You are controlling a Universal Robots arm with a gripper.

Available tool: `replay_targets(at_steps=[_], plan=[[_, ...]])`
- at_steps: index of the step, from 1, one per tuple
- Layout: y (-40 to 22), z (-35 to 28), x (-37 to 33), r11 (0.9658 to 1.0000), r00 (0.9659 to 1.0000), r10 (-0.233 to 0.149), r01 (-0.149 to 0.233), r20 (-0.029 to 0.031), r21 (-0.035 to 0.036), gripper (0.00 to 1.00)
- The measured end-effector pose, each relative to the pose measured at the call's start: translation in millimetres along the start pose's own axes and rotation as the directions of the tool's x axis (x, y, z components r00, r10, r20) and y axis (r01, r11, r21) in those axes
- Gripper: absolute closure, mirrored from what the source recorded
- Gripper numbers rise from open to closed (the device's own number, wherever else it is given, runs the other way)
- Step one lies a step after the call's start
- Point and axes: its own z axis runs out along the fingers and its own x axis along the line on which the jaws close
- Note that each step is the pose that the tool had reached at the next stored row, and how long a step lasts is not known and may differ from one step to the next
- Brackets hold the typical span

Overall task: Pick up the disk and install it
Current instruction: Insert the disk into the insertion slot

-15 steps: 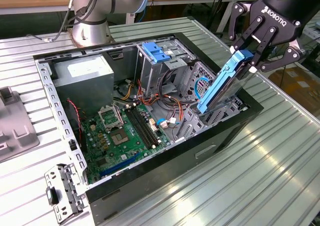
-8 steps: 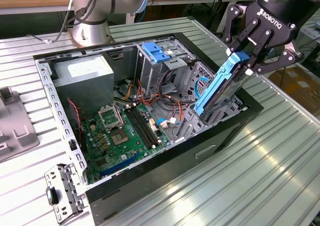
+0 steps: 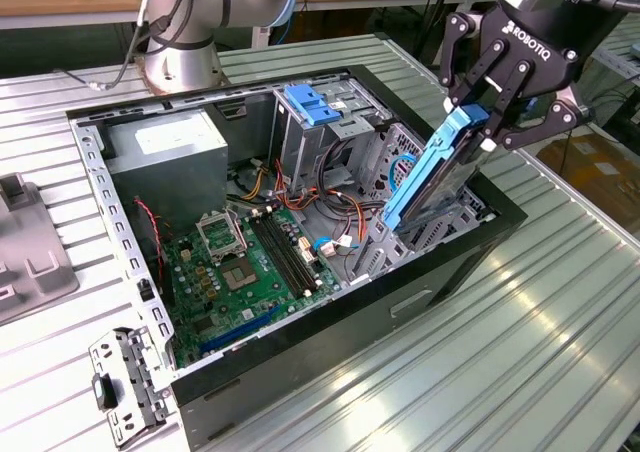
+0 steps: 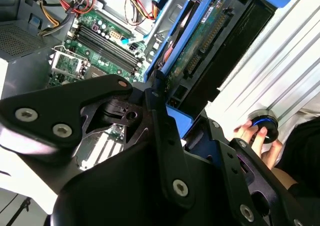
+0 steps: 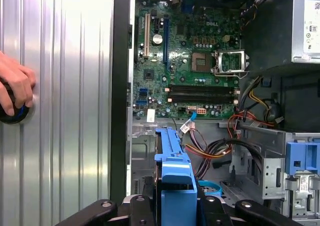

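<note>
We've got the black metal gripper pinching the flat blue-railed silver-black disk by its upper end. Its long axis slants downward (lower end first) into the open black computer case, at the exterior view's right.

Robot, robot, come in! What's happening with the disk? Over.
Gripper shut on the disk. Disk tilted, lower end inside the computer case. Person's hand outside the case.

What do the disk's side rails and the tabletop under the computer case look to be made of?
The disk, clamped in the gripper, has side rails that look like moulded plastic: even bright blue, matte, with soft edges. The tabletop looks like bare aluminium, silver with a dull sheen, judging by its parallel ribs and streaked glare. Both are judged by look alone.
</note>
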Motion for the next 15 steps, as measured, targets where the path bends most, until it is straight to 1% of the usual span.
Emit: replay_targets(at_steps=[1,4,6,8,10,15], plan=[[-1.7,0.3,-1.6,1.0000,1.0000,0.000,0.000,0.0000,0.0000,0.63],[-6.3,0.4,-3.0,1.0000,1.0000,0.000,0.000,0.0000,0.0000,0.63],[-7.9,0.9,-4.4,1.0000,1.0000,0.000,0.000,-0.0001,-0.0001,0.63],[-9.1,2.7,-6.5,1.0000,1.0000,0.000,0.000,0.0000,-0.0003,0.63],[-11.4,4.5,-6.9,1.0000,1.0000,0.000,0.000,0.0002,-0.0009,0.63],[-14.8,7.3,-6.7,1.0000,1.0000,0.000,0.000,0.0000,-0.0013,0.63]])
